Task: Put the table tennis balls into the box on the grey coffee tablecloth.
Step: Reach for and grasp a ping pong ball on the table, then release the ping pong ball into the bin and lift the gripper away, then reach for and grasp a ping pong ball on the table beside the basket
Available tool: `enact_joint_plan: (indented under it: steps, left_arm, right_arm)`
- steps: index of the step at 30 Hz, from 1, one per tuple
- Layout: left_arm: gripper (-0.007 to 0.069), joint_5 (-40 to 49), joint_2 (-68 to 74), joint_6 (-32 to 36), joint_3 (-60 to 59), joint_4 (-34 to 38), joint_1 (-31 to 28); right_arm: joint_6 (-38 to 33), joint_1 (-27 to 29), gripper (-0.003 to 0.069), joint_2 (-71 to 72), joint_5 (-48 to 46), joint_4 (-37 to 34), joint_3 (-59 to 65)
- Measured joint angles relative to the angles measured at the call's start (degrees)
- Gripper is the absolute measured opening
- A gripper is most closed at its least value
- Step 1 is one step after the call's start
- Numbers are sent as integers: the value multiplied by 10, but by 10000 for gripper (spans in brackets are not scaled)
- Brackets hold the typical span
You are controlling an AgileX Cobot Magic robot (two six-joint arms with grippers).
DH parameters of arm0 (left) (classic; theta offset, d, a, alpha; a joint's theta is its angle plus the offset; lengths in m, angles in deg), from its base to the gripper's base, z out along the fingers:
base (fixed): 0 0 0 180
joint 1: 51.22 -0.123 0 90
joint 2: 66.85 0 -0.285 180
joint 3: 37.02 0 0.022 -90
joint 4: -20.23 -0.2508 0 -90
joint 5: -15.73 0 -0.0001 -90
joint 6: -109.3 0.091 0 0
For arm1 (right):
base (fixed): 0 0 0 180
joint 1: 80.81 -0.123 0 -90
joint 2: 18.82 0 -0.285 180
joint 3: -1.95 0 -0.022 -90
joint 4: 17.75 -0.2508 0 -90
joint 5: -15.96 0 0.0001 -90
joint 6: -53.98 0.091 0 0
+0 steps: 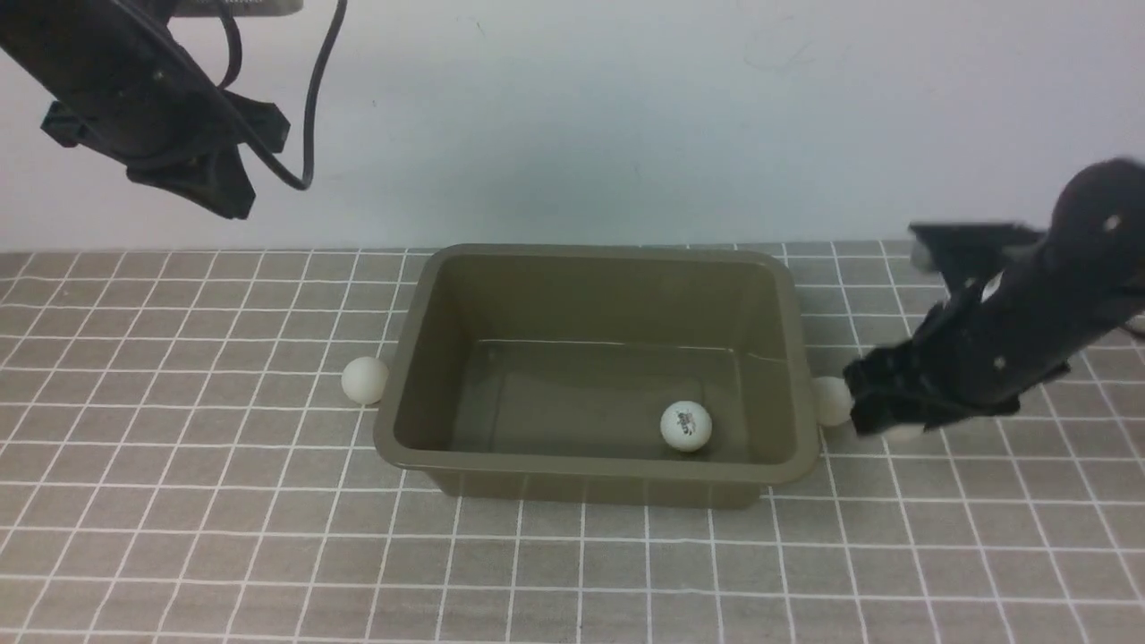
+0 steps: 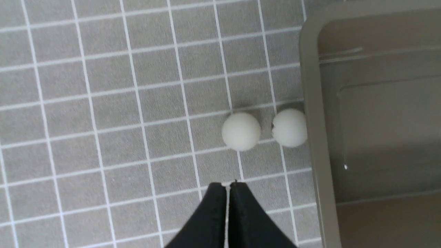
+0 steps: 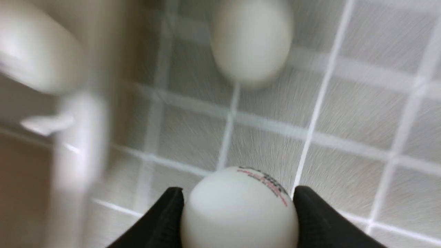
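Note:
The olive-brown box (image 1: 597,295) stands on the grey coffee tablecloth (image 1: 179,519) with one logo-printed table tennis ball (image 1: 686,426) inside. My right gripper (image 1: 872,413) is low beside the box's right side. In the right wrist view it (image 3: 237,194) is shut on a white ball (image 3: 239,210) with a printed logo, and another ball (image 3: 251,41) lies on the cloth beyond. That loose ball (image 1: 832,401) lies a little clear of the box's right rim. My left gripper (image 1: 224,197) hangs high at the far left, shut and empty (image 2: 227,184). Below it lie two balls (image 2: 241,131) (image 2: 290,127) by the box rim (image 2: 311,103).
A pale wall runs behind the table. A white ball (image 1: 365,380) rests on the cloth just off the box's left side. A black cable (image 1: 309,134) hangs from the left arm. Gridded cloth stretches in front of the box.

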Motion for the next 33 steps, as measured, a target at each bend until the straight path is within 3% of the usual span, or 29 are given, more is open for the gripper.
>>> enact_joint_plan:
  steps: [6, 11, 17, 19, 22, 27, 31, 33]
  left_arm:
    - [-5, 1, 0, 5, -38, 15, 0]
    - [-5, 1, 0, 12, -51, 22, 0]
    - [-5, 0, 3, 30, -51, 23, 0]
    - [-5, 0, 9, 38, -51, 34, 0]
    - [-1, 0, 27, 49, -51, 42, 0]
    - [82, -16, 77, 51, -51, 51, 1]
    - [259, -45, 129, 56, -51, 50, 13]
    - [339, -58, 145, 57, -51, 50, 19]
  right_arm:
    - [-42, -53, 364, 23, 2, -46, -79]
    - [-53, -105, 377, -69, -32, -53, -160]
    - [-29, -112, 614, -140, -126, -22, -232]
    - [-22, -112, 664, -139, -158, 0, -259]
    - [-11, -113, 672, -130, -187, 47, -286]
    - [17, -113, 543, -89, -219, 148, -300]
    - [28, -94, 346, -36, -225, 203, -302]
    - [32, -80, 283, -19, -226, 204, -302]
